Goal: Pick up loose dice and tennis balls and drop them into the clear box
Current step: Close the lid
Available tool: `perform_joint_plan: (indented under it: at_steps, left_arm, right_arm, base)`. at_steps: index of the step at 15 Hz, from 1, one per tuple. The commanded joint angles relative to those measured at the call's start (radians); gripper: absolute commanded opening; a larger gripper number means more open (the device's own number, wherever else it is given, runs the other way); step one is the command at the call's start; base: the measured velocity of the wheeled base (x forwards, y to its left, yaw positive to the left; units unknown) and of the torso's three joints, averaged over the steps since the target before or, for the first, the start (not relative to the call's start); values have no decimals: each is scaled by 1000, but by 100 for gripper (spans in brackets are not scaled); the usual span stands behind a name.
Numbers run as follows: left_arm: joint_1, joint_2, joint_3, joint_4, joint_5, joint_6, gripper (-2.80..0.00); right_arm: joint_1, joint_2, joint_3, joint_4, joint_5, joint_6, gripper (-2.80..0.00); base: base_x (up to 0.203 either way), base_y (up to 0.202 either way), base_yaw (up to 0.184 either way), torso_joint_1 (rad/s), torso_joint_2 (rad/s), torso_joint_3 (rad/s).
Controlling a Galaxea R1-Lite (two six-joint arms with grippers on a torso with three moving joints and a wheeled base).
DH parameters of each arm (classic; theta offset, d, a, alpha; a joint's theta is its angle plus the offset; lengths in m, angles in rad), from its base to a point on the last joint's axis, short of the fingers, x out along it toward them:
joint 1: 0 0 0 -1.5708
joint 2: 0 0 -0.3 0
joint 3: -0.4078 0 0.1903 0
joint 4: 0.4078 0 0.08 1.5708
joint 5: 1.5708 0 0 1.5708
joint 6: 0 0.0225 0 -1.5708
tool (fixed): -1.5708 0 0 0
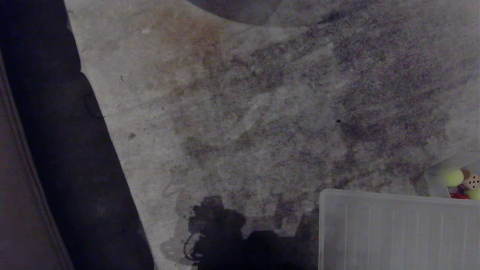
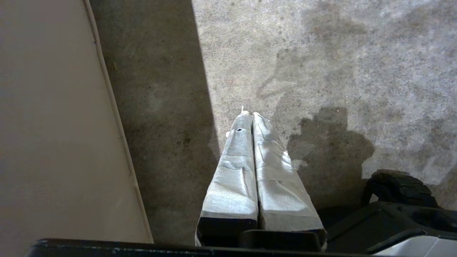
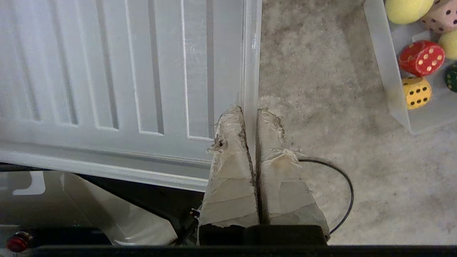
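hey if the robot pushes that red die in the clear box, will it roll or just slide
The red die has well-rounded corners, so a push would probably tumble it rather than slide it. It looks solid and rigid, unlikely to squash under the fingers. It sits close to the yellow die and the wall of the clear box, which would likely stop it soon.

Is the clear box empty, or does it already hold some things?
Not empty. The clear box holds a red die, a yellow die, a beige die, a green die and two tennis balls.
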Motion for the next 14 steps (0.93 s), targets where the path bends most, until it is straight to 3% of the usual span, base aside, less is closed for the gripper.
perform_joint_plan:
  at_steps: [1,5,14]
  left_arm:
    - [0,1,2,-1,2,0,-280]
    - [0,1,2,-1,2,-1,-280]
    - [0,1,2,1,2,-1,-280]
  right_arm:
    - [1,1,0,2,0,1,-280]
    - [2,1,0,2,-1,1,-280]
    - [1,1,0,2,-1,-1,-280]
  base:
    - [0,0,0,0,0,0]
    - [1,1,-22,1,1,0]
    - [1,10,-161,1,3,3]
